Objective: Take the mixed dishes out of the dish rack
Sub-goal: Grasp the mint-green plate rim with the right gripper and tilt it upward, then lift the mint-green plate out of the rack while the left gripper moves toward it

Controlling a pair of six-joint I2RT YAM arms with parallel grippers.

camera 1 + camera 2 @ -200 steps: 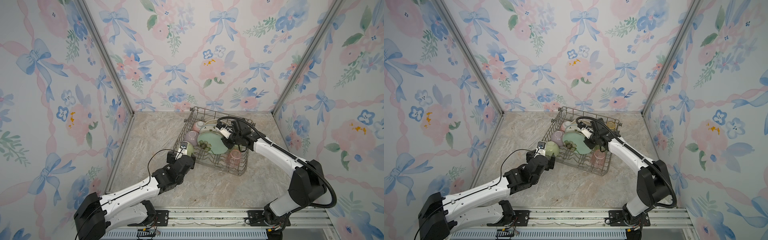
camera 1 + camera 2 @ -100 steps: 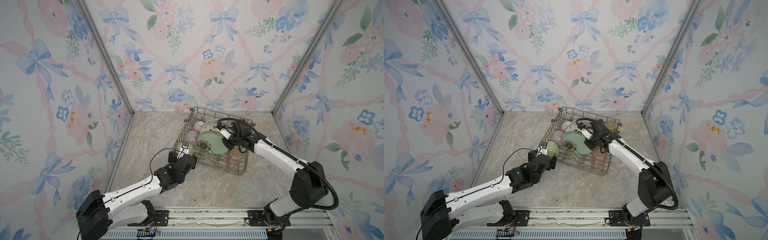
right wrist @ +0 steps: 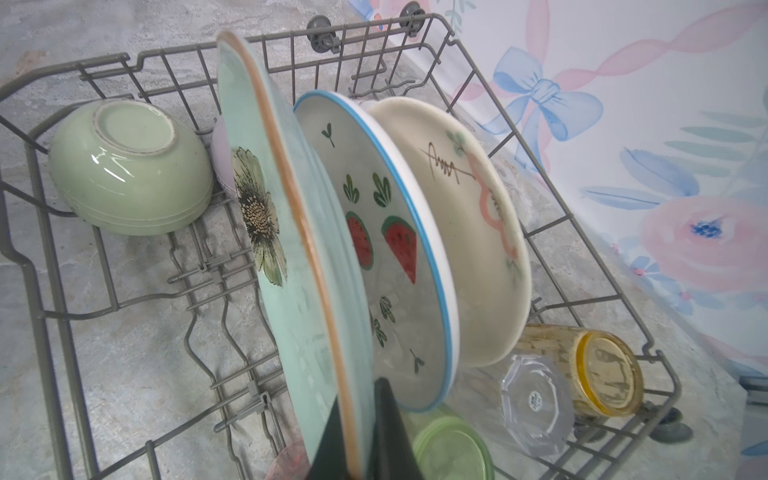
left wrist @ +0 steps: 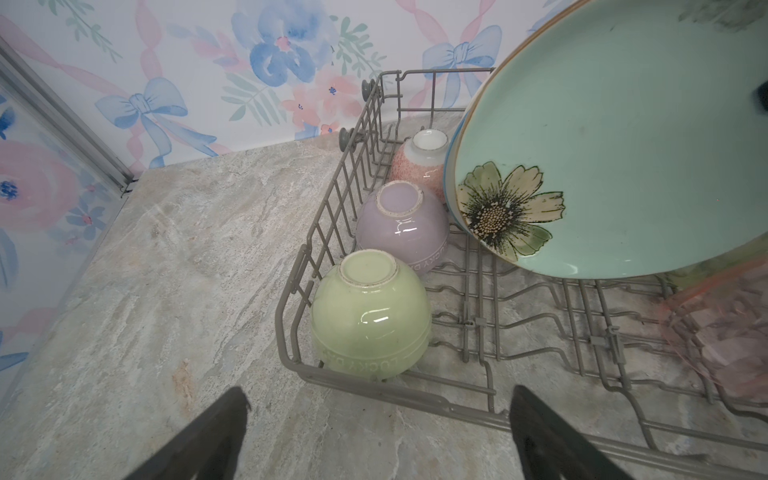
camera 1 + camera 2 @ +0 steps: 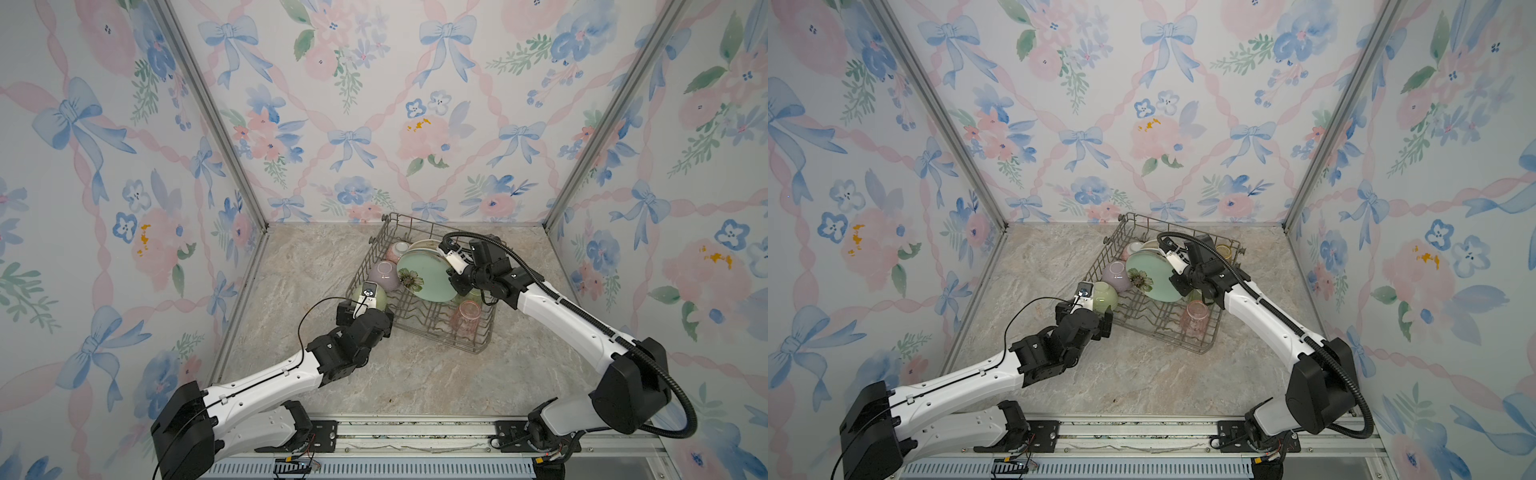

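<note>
The right fingers [image 3: 390, 440] are clamped on the rim of the mint plate [image 3: 291, 324], one finger on each face, with nothing between them but the plate's edge. That's the plate with the big painted flower. It stands on edge inside the dish rack [image 3: 478, 70], leaning a little. Can't tell whether its lower edge sits on the wires or hangs just clear of them.

On the far side of that plate from the flower face comes the white watermelon-print plate [image 3: 395, 270] with the blue rim, then the cream plate [image 3: 478, 232]. All three are lined up close together like files.

The tumblers sit low in the rack around the right fingers. A green tumbler [image 3: 453, 449] is just beside the fingertips and a clear tumbler [image 3: 536, 403] is a bit further out. Past that, a yellow tumbler [image 3: 594, 374] stands upside down near the cream plate. In a top view a pink tumbler [image 5: 467, 316] sits in the rack just below the right arm's wrist.

The left fingers [image 4: 208, 444] are spread wide and hold nothing. They hang just outside the rack's rim, over the marble-look bench [image 4: 166, 249]. Straight ahead of them, just inside the rim, the green bowl [image 4: 370, 320] sits upside down with its foot ring up, and the fingers aren't touching it. Beyond it, further from the fingers, come the lilac bowl [image 4: 401, 228] and then the pink bowl [image 4: 419, 166]. They're also bottom-up, in a row along the rack's side wall. The mint plate's flower edge hangs right next to the lilac one.
</note>
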